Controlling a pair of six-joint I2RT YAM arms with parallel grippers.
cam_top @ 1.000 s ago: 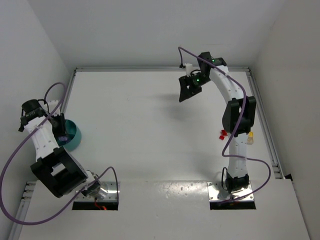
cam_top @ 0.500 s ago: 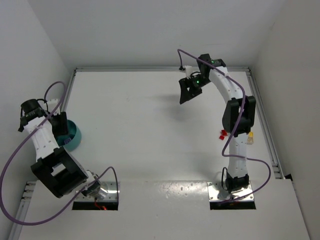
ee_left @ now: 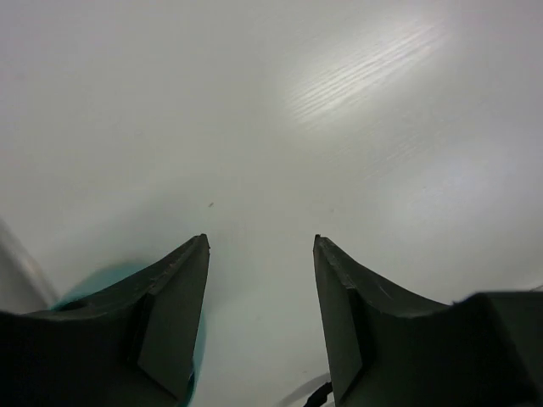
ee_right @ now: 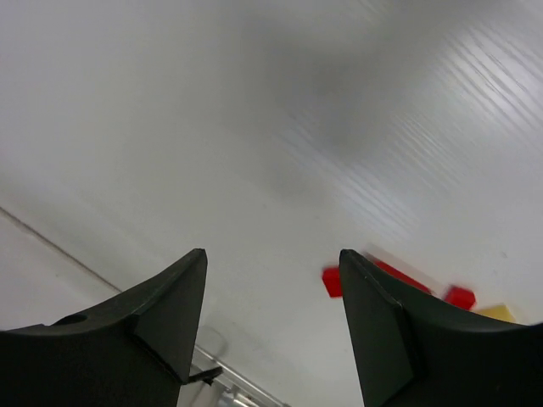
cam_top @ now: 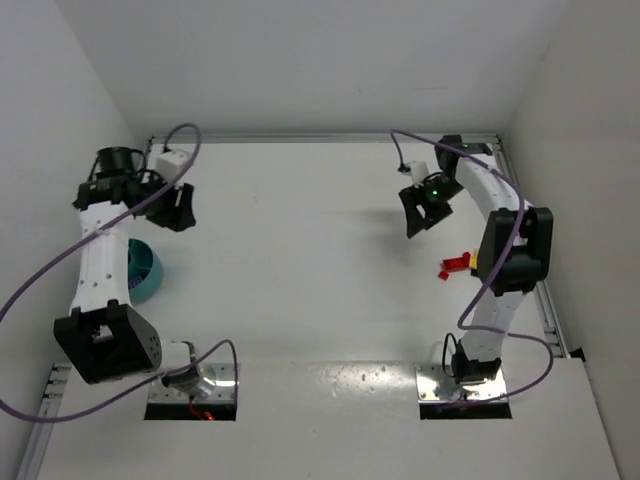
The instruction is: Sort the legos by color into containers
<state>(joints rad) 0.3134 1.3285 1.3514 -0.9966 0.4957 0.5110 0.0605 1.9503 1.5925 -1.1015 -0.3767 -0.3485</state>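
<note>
The teal bowl (cam_top: 146,272) sits at the table's left edge, partly behind my left arm; a sliver of the bowl (ee_left: 100,276) shows beside the left finger in the left wrist view. My left gripper (cam_top: 178,208) hangs open and empty beyond the bowl, over bare table (ee_left: 260,242). Red legos (cam_top: 456,265) lie beside my right arm. The right wrist view shows three red legos (ee_right: 332,281) (ee_right: 460,297) and a yellow one (ee_right: 497,312). My right gripper (cam_top: 418,214) is open and empty (ee_right: 271,254), above and to the left of them.
Silver base plates (cam_top: 193,386) (cam_top: 466,385) hold the arms at the near edge. A metal rail (cam_top: 546,300) runs along the table's right side, and white walls close in the left, back and right. Purple cables loop around both arms.
My left arm has swung from over the bowl back and to the right, its jaws wider. My right gripper has moved right and nearer, towards the red legos.
</note>
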